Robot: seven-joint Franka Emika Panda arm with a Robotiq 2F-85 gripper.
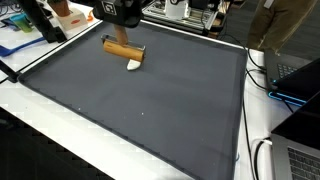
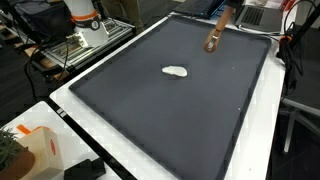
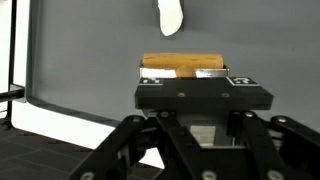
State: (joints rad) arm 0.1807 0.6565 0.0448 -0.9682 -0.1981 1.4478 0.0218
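While the fingers point(image 3: 187, 72) stay out of nothing, clamped tight on a wooden roller point(image 3: 180, 63), a white object point(image 3: 170, 17) lies near on the grey tabletop point(image 1: 150, 110).

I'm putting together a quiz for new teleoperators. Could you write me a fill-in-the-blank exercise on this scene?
1. The gripper is shut on a ___ roller.
2. A small ___ object lies on the mat.
3. The dark grey mat covers a ___ table.
Missing words: wooden; white; white.
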